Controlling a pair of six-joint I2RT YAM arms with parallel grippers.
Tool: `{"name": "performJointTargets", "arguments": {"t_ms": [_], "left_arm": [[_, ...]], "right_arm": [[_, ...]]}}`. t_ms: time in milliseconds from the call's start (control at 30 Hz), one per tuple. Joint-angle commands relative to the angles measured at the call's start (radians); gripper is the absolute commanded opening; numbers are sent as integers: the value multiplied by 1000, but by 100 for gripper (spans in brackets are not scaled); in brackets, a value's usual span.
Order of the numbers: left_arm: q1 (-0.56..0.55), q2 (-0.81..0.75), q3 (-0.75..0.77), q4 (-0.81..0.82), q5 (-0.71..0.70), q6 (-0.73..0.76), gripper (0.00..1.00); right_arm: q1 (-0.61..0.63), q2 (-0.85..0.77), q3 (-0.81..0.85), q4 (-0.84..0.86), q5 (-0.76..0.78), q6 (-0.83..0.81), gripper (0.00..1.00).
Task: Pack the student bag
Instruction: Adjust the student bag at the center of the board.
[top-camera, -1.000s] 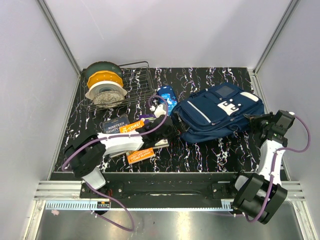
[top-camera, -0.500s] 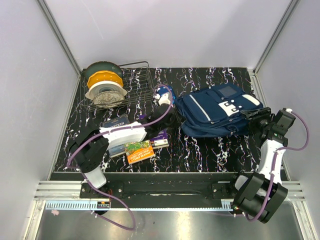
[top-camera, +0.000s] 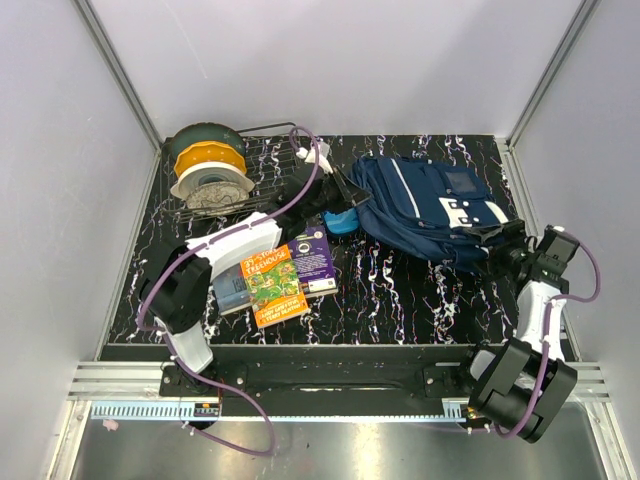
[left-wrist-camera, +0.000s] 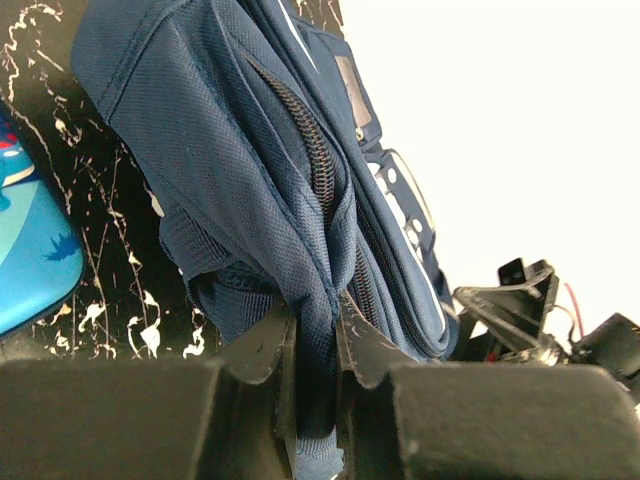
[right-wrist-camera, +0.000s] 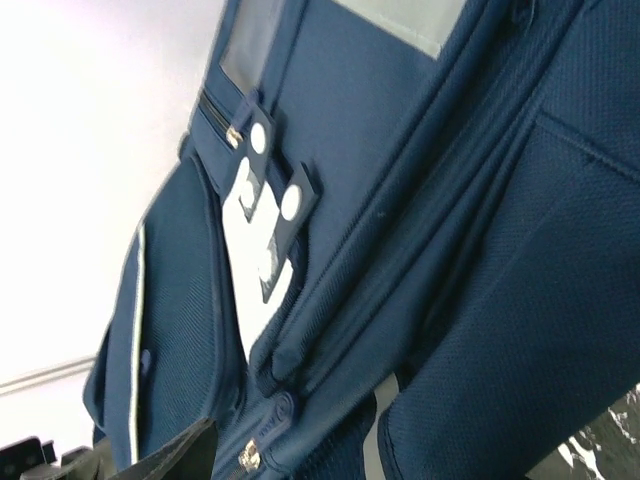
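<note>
**Packing barely begun; bag being handled.** The black marbled table (top-camera: 400, 290) is carrying everything. The student bag (top-camera: 430, 200) is lying on its right rear part, front pockets up, with its left edge raised. No view is showing an open mouth or any lining, and nothing is showing inside the bag, so the packing proper appears not yet started. To judge by this, opening a compartment and loading every loose item are both left to do.

The plates and bowls are sitting on the wire rack (top-camera: 275, 170) at the rear left, well apart from the bag. The books (top-camera: 285, 275) are lying flat near the front, under the left arm. The glossy blue pencil case (top-camera: 341, 221) is lying just beside the bag's left edge.

The left gripper (left-wrist-camera: 316, 345) is pinching a fold of the bag's navy fabric next to a zipper line, its jaws pressed onto the cloth. The right gripper (top-camera: 503, 250) is hovering at the bag's near right corner.

**Obscured.** The right wrist view is showing only one dark fingertip at its lower edge, so whether that spread claw is touching the bag cannot be told. The left arm is covering part of the books. Whether the zipper is fully closed is unclear.
</note>
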Motion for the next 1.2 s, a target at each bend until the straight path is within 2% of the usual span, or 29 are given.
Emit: {"name": "performJointTargets", "arguments": {"t_ms": [0,167,200,367,600,700,833,900,933,1167], "left_arm": [[22,-9,110,142,93,-59,0],[31,9,148,113,105,-59,0],[37,15,160,114,113,-59,0],[49,50,203,116,173,-83,0],[56,57,210,114,174,-99,0],[54,55,210,116,182,-103,0],[54,46,199,117,185,-102,0],[54,43,197,113,188,-97,0],[54,43,199,111,190,-94,0],[54,70,207,125,217,-113,0]], "right_arm": [[8,10,-28,10,-100,25,84],[8,10,-48,13,-156,47,87],[10,5,-54,8,-151,50,99],[10,5,-114,69,-144,91,100],[10,3,-157,134,-121,128,100],[10,8,-200,224,-96,174,100],[10,45,-246,445,-15,225,100],[10,68,-263,555,-28,270,100],[10,98,-268,670,-41,286,100],[20,290,-291,1017,-53,392,100]]}}
